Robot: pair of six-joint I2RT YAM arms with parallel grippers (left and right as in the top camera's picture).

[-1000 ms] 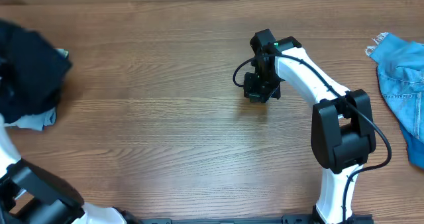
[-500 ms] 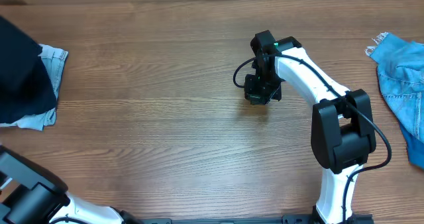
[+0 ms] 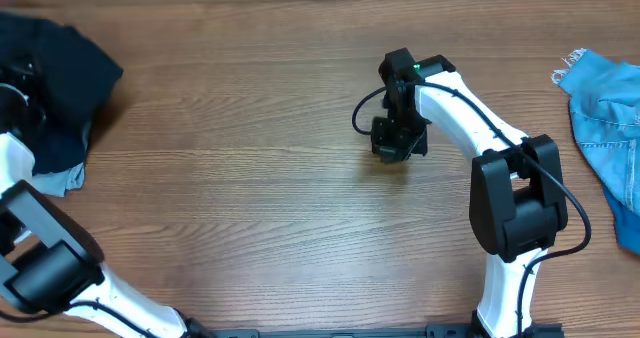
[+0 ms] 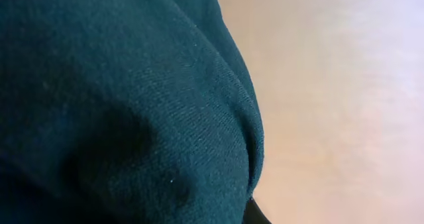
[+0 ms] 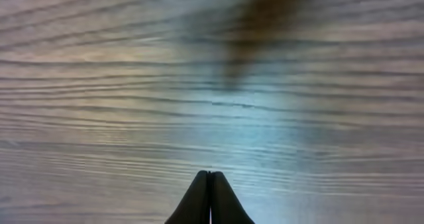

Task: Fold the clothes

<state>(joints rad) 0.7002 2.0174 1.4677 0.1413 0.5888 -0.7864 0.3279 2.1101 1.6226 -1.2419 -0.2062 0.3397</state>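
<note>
The clothes (image 3: 62, 73) sit bunched at the nine o'clock edge of the table (image 3: 230, 218), and the left gripper (image 3: 15, 86) looks pinched onto them (cloth hides most of it). The right gripper (image 5: 211, 181) is shut and empty. This looks like the fetching step, so next the clothes need letting go.

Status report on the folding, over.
Left gripper shut on black garment, bunched at far left. Right gripper shut, empty, mid-table. Pale denim piece peeks from under the garment.

Bare table (image 3: 240, 198) between black clothes (image 3: 70, 73) at far left and right arm (image 3: 460, 108), blue denim (image 3: 610, 128) at far right.
</note>
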